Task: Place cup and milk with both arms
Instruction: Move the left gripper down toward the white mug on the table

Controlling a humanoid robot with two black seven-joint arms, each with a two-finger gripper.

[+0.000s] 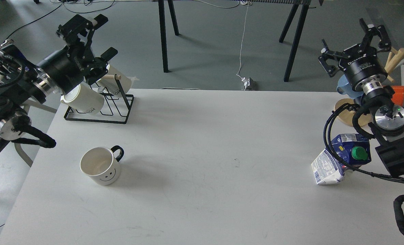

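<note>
A white cup (100, 166) with a smiley face and a black handle stands upright on the left part of the white table (205, 143). A blue and white milk carton (341, 159) with a green cap stands near the right edge. My left gripper (96, 35) is open and empty, held high over the mug rack, far behind the cup. My right gripper (355, 39) is open and empty, raised behind the table's right edge, well above and behind the carton.
A black wire rack (99, 105) with white mugs stands at the table's back left corner. A wooden mug tree (350, 114) with a blue mug stands at the back right. Table legs and cables are on the floor beyond.
</note>
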